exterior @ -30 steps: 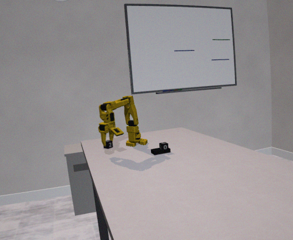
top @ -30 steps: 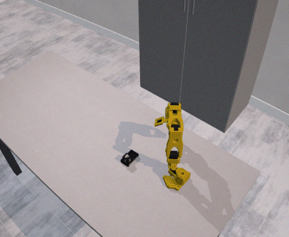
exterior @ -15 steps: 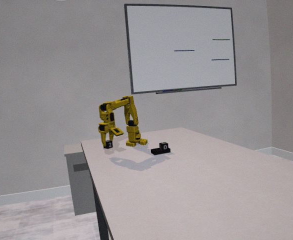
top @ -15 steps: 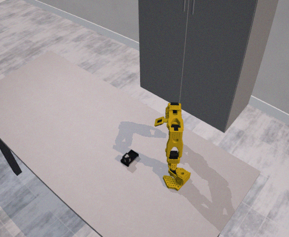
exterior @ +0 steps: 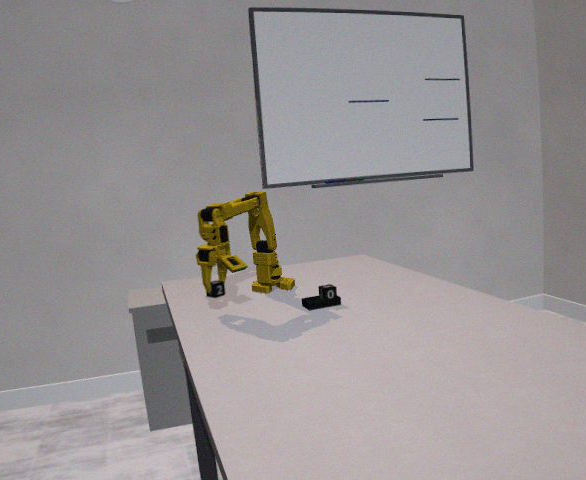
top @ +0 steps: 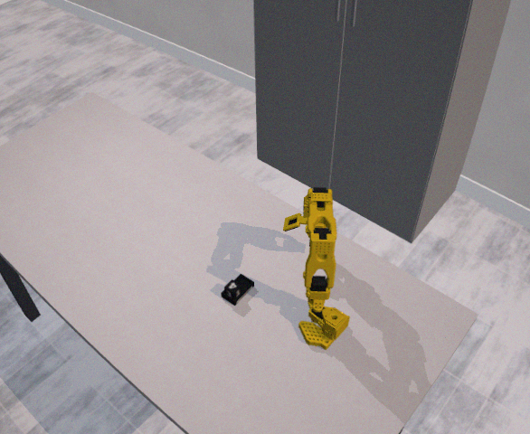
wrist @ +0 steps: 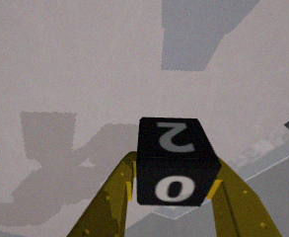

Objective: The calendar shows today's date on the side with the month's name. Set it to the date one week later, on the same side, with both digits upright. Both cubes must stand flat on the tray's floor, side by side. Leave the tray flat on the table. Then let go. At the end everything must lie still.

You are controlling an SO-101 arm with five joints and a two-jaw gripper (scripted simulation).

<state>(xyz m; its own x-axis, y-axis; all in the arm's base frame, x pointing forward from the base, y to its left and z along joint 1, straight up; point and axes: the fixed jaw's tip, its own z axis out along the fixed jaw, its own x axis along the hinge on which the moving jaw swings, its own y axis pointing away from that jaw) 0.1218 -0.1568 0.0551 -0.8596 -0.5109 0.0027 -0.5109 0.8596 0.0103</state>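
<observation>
My gripper (wrist: 176, 185) is shut on a black cube (wrist: 176, 160). The wrist view shows a 2 on one face and a 0 on the face nearer the camera. In the exterior view the held cube (exterior: 216, 289) shows a 2 and hangs low over the table's far left corner, under my gripper (exterior: 213, 285). I cannot tell whether it touches the table. The black tray (exterior: 320, 300) lies flat to the right of the arm's base, with the other cube (exterior: 328, 292) standing at its right end and showing a 0. The tray also shows in the top view (top: 238, 288); there my fingers are hidden under the arm (top: 319, 242).
The arm's base (top: 324, 327) stands near the table's edge. The table's edge (wrist: 262, 168) runs close by the held cube, with floor beyond it. A grey cabinet (top: 364, 102) stands behind the table. A whiteboard (exterior: 363, 95) hangs on the wall.
</observation>
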